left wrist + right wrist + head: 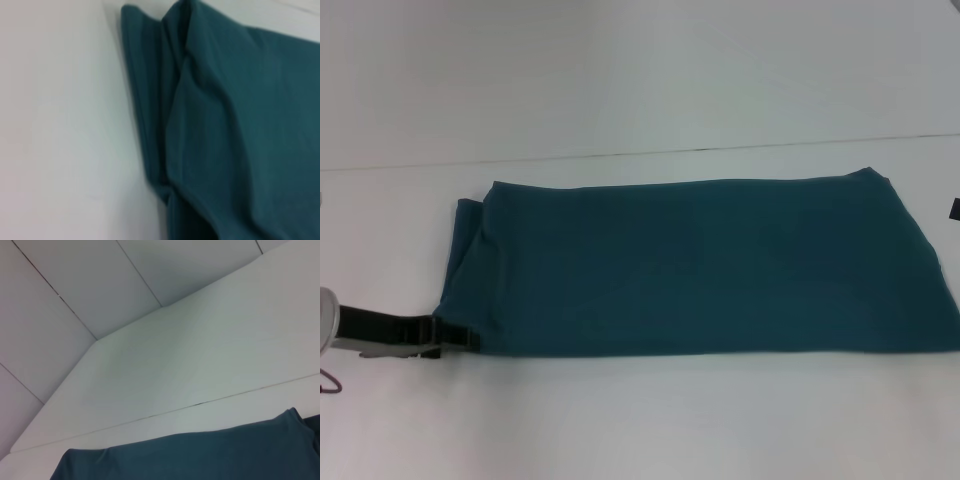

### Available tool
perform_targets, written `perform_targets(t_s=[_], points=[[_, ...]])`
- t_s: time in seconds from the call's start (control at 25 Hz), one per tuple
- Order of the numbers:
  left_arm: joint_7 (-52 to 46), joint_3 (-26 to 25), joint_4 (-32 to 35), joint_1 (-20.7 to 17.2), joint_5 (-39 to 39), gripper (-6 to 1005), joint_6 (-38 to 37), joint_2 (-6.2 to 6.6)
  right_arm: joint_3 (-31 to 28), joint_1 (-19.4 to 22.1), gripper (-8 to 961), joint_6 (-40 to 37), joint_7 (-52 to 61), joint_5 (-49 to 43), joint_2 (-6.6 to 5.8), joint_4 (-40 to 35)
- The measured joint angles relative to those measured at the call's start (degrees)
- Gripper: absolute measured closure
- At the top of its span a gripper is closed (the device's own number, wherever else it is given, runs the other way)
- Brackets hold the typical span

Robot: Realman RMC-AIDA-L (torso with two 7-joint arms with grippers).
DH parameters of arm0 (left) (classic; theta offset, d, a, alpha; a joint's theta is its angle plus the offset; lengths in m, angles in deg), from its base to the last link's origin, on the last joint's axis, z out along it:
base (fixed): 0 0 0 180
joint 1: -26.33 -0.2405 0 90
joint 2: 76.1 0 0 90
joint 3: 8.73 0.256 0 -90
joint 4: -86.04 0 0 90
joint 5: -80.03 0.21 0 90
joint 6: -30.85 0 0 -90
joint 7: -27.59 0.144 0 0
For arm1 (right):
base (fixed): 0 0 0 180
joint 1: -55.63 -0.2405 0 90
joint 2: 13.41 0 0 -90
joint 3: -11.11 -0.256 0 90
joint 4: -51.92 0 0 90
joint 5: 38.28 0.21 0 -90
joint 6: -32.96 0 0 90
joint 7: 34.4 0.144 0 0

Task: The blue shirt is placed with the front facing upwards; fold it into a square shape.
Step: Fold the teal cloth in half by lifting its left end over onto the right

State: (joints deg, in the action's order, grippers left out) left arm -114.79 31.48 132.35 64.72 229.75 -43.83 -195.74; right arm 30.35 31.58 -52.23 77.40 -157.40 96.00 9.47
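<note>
The blue shirt lies on the white table as a long flat band running left to right, plain side up, with no lettering showing. Its left end has layered folds. My left gripper sits low on the table at the shirt's near-left corner, touching its edge. The left wrist view looks closely at that folded left end of the shirt. Of my right arm only a dark sliver shows at the right edge, beside the shirt's far-right corner.
The white table extends in front of and behind the shirt. A seam line crosses the table behind it. A small red loop lies at the near left edge.
</note>
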Motion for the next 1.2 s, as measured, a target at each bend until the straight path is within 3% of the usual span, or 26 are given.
perform_targets(t_s=[1.2], points=[[-0.1, 0.3, 0.0, 3.0, -0.1, 413, 1.3, -0.51, 0.0, 0.2, 28, 0.1, 0.0, 0.1, -0.17, 0.0]])
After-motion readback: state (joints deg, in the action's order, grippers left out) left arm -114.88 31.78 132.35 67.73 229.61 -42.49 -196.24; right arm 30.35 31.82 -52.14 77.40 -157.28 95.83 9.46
